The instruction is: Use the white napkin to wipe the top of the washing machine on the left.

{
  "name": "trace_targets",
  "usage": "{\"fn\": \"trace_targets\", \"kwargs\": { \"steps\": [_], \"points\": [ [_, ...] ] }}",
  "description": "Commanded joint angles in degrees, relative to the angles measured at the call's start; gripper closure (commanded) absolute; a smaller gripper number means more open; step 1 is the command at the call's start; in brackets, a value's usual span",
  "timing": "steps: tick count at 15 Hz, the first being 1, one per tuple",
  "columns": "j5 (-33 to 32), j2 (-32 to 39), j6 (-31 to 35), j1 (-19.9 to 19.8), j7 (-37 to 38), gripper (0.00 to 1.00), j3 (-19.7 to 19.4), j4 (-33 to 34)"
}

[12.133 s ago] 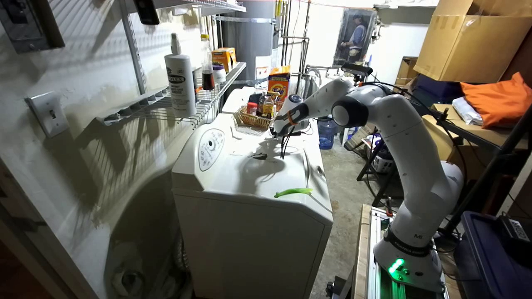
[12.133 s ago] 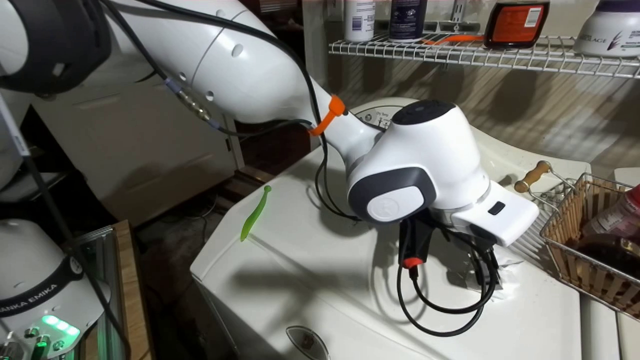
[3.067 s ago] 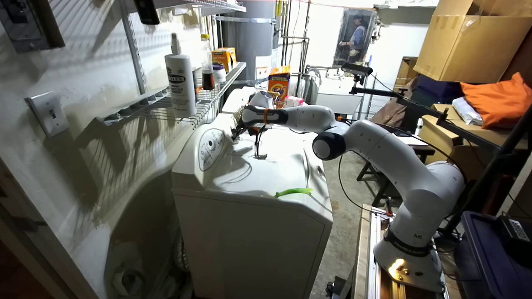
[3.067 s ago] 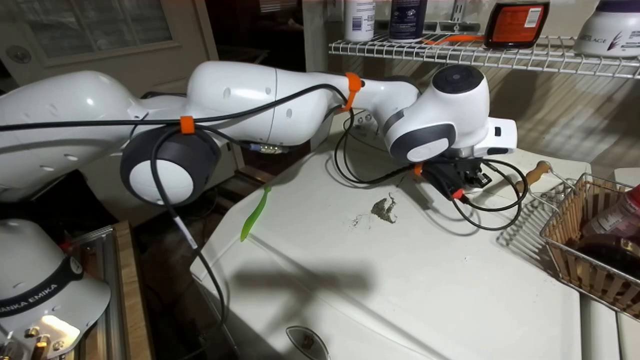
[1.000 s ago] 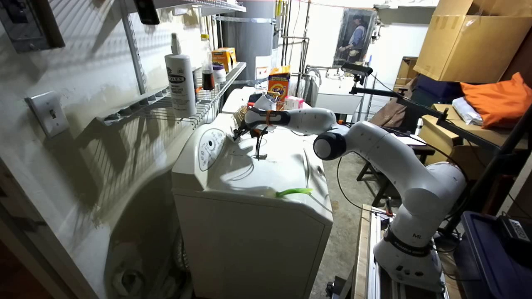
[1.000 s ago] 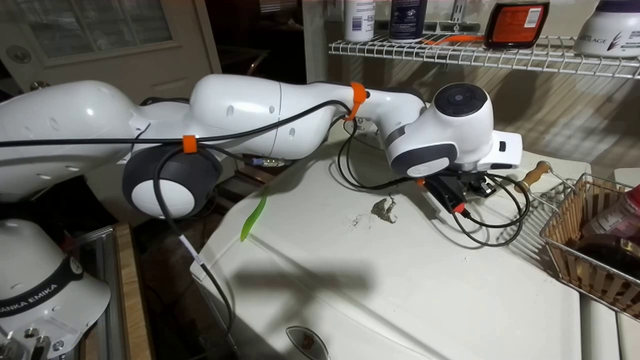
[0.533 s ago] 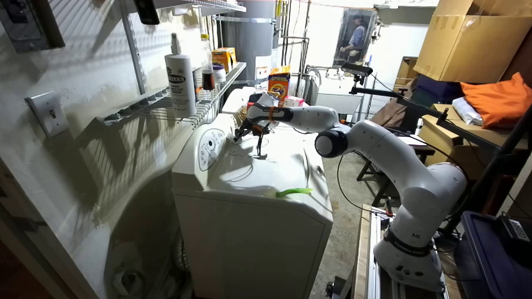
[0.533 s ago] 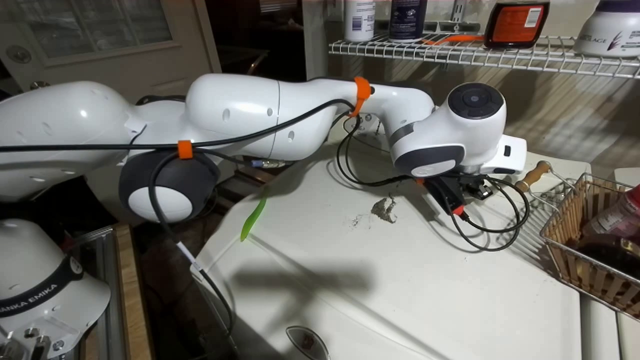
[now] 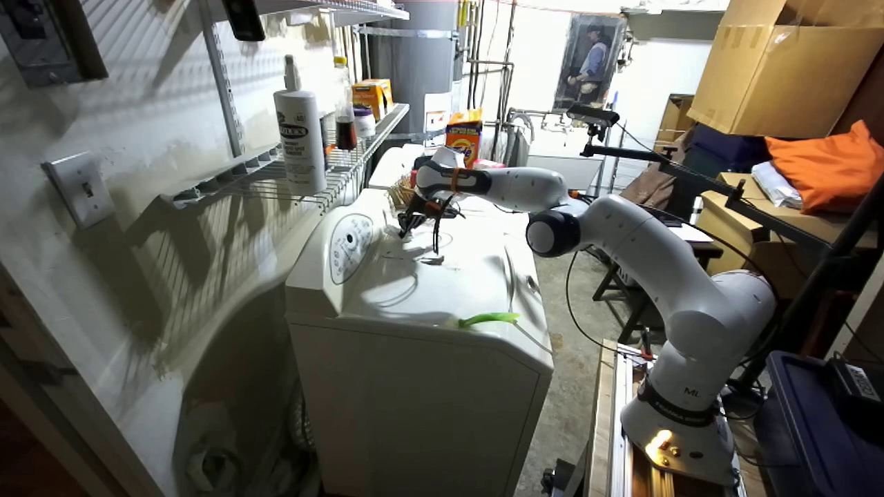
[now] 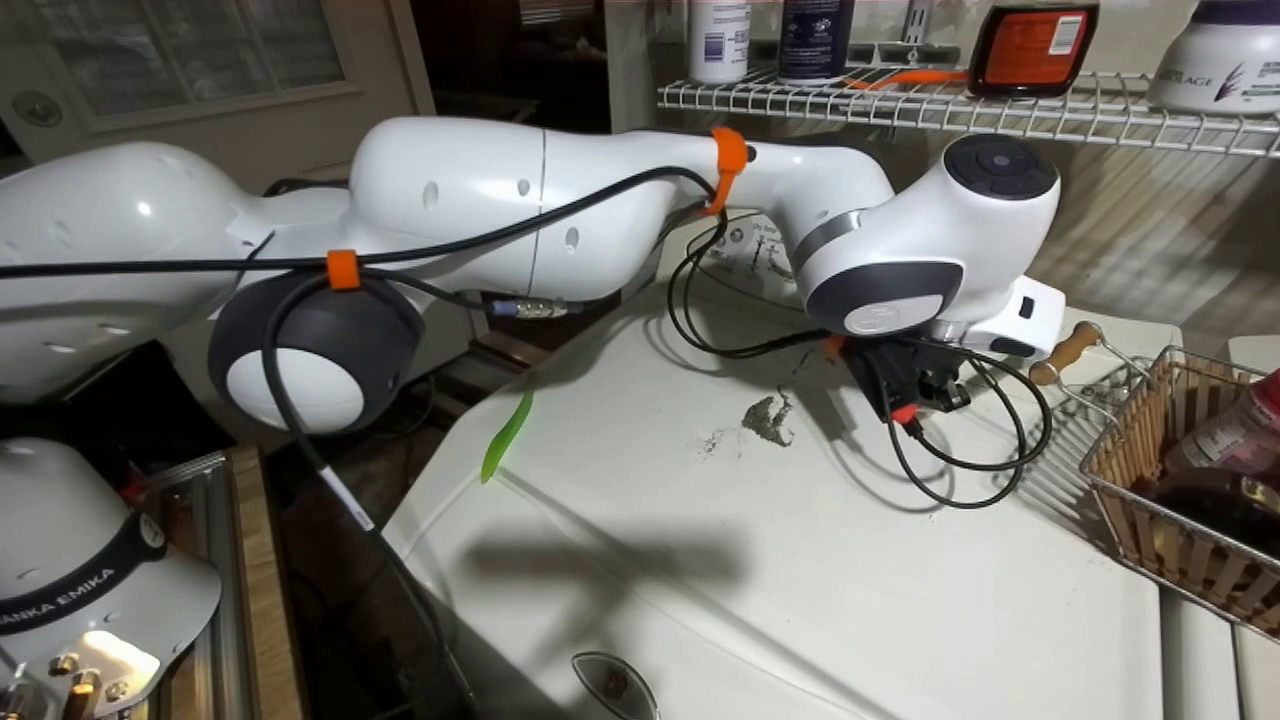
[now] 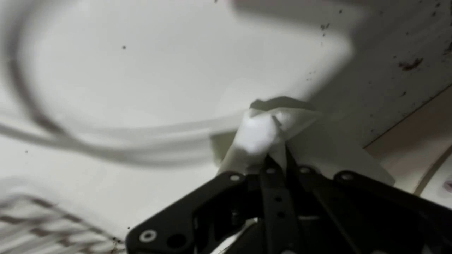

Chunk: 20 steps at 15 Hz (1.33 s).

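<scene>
While the hand [image 11: 280,165], pinched closed, grips the white napkin [image 11: 256,137], a slatted basket [image 10: 1135,527] nearby holds a pink bottle [image 10: 1222,437].

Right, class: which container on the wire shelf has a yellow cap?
The clear bottle with dark contents. In an exterior view, the white spray bottle has a pale nozzle, the white jar a purple lid.

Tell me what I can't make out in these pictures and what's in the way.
White napkin: in the wrist view, the tool hides its gripped part.
Control panel: in an exterior view, the arm covers part.
Washing machine: in an exterior view, cut off by the bottom edge.
Basket: in an exterior view, cut off by the right edge.
Spray bottle label: in an exterior view, too small to read fully.
</scene>
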Motion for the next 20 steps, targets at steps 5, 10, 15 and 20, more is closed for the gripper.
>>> {"fn": "trace_targets", "kwargs": {
  "steps": [5, 10, 15, 20],
  "points": [
    [-1.14, -2.27, -14.21, 0.5, 7.83, 0.99, -2.41, -3.31],
    [-1.45, -2.73, -20.02, 0.8, 13.43, 0.99, -4.0, -3.48],
    [-1.33, -2.87, -26.16, 1.08, 17.08, 0.99, -4.24, -3.62],
    [-1.83, -2.83, -30.31, 1.67, 21.67, 0.99, -5.22, -3.54]
  ]
}}
